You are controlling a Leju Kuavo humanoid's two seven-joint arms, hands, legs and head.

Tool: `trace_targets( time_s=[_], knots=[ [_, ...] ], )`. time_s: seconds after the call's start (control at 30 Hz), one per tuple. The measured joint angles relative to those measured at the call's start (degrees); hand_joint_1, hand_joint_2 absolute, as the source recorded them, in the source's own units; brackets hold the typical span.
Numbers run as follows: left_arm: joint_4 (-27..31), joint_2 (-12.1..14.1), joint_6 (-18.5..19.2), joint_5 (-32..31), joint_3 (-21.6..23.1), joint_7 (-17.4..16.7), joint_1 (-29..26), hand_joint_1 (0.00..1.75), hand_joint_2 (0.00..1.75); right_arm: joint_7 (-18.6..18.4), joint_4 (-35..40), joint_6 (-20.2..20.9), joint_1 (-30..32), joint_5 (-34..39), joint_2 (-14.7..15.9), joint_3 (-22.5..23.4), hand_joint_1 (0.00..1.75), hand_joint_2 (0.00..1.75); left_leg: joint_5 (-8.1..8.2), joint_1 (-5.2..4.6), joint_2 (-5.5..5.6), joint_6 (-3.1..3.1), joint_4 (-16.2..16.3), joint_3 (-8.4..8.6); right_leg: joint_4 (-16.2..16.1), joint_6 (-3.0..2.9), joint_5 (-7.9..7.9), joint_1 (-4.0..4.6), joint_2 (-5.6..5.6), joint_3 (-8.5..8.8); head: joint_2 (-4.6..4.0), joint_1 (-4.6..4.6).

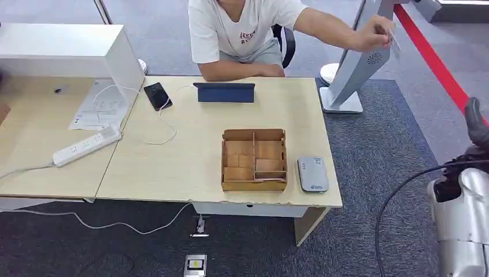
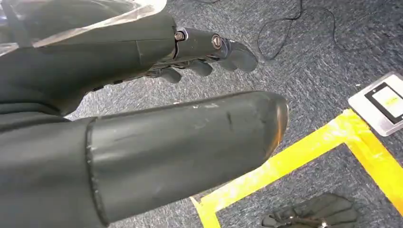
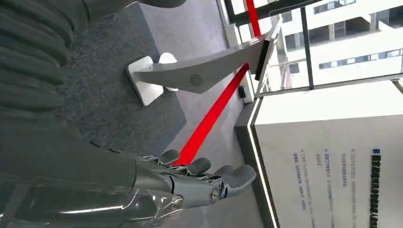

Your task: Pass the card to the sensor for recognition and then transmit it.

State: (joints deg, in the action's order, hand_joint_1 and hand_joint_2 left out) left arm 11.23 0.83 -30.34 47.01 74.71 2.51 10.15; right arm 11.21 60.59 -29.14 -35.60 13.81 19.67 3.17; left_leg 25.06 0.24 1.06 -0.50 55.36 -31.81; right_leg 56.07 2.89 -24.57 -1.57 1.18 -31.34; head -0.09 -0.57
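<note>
A person seated behind the table holds a small card (image 1: 394, 41) in an outstretched hand, beside the slanted white kiosk stand (image 1: 356, 72). A grey card sensor (image 1: 312, 173) lies flat near the table's front right corner. My right hand (image 1: 476, 122) is raised at the far right, off the table and well below the card. Seen from its wrist, the right hand (image 3: 190, 183) has its fingers stretched out and holds nothing, with the kiosk (image 3: 199, 76) ahead. My left hand (image 2: 119, 52) hangs over the carpet, fingers apart and empty.
A wooden compartment box (image 1: 254, 160) stands left of the sensor. A blue tablet case (image 1: 225, 92), a phone (image 1: 157, 95), a power strip (image 1: 86, 146) and a white cabinet (image 1: 69, 49) occupy the table's back and left. A red barrier belt (image 1: 429, 55) runs past the kiosk. Yellow tape (image 2: 304, 156) marks the carpet.
</note>
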Motion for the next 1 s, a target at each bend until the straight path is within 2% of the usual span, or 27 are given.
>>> trace_targets(
  time_s=[0.57,0.6,0.63,0.67,0.73,0.8,0.83,0.87,0.93,1.0],
  knots=[
    [0.0,0.0,0.0,-0.7,0.0,0.1,0.0,0.0,0.0,0.4,0.0,0.7,-0.1,-1.3,0.4,-1.4,0.0,1.75,0.0,0.0,0.03,0.0,0.0,-0.05,0.0,0.0,0.0,0.0,-0.01,0.03,-0.02,0.0],
    [0.0,0.1,0.2,-2.5,0.1,0.5,-0.1,0.0,0.0,1.8,-0.2,2.3,-0.7,-4.2,0.6,-1.9,0.0,1.75,0.0,-0.03,0.08,0.0,0.0,-0.11,0.1,0.0,0.0,-0.03,-0.01,-0.04,-0.02,0.06],
    [0.0,0.3,0.6,-4.5,0.3,1.1,-0.1,0.0,0.0,3.5,-0.8,5.6,-2.2,-10.3,0.9,-3.0,0.0,1.75,-0.03,-0.12,0.09,0.0,-0.1,-0.41,0.2,0.0,0.02,-0.1,-0.01,-0.13,-0.02,-0.02],
    [0.0,0.6,1.5,-5.8,0.8,2.0,0.0,0.0,0.0,5.0,-2.4,7.1,-5.3,-18.4,0.3,-5.1,0.0,1.75,-0.05,-0.14,0.05,0.03,-0.1,-0.49,0.3,-0.08,0.08,-0.14,0.01,-0.3,-0.02,0.0],
    [0.0,1.5,2.7,-6.2,1.2,3.1,0.4,0.0,0.0,6.0,-7.3,7.3,-12.0,-39.6,-1.9,-10.4,0.0,1.75,-0.08,-0.13,-0.42,0.26,0.0,-0.16,0.3,-0.25,0.19,-0.01,0.49,-0.53,-0.02,-0.04],
    [0.0,2.0,3.0,-6.4,1.6,3.5,0.9,0.0,0.0,6.4,-11.0,7.1,-15.2,-52.5,-2.9,-15.3,0.0,1.75,-0.12,0.04,-0.26,0.31,0.0,-0.03,0.2,-0.29,0.15,0.18,0.27,-0.29,-0.02,-0.09],
    [0.0,2.1,2.9,-6.3,1.7,3.6,1.0,0.0,0.0,6.8,-12.2,7.0,-15.9,-55.2,-3.2,-16.9,0.0,1.75,-0.2,0.12,0.22,0.26,0.0,-0.09,0.2,-0.21,0.04,0.24,-0.2,-0.18,0.0,0.0],
    [0.0,2.1,2.3,-6.1,1.7,3.6,1.0,0.0,0.0,7.2,-13.7,6.9,-16.8,-54.1,-3.5,-18.3,0.0,1.75,-0.31,0.13,0.68,0.3,0.0,-0.22,0.2,-0.27,-0.01,0.25,-0.72,-0.15,-0.02,0.02],
    [0.0,2.0,0.8,-6.6,2.1,2.8,0.3,0.0,0.0,8.0,-16.9,6.8,-18.9,-49.9,-4.2,-20.9,0.0,1.75,-0.45,0.16,0.93,0.39,0.0,0.0,0.2,-0.27,0.03,0.25,-0.83,-0.34,0.0,0.0],
    [0.0,2.0,0.4,-6.6,2.7,2.7,0.0,0.0,0.0,8.4,-19.1,6.6,-20.1,-49.5,-4.6,-23.1,0.0,1.75,-0.46,0.16,0.88,0.42,0.0,-0.03,0.2,-0.28,0.09,0.24,-0.82,-0.37,-0.02,-0.02]
  ],
)
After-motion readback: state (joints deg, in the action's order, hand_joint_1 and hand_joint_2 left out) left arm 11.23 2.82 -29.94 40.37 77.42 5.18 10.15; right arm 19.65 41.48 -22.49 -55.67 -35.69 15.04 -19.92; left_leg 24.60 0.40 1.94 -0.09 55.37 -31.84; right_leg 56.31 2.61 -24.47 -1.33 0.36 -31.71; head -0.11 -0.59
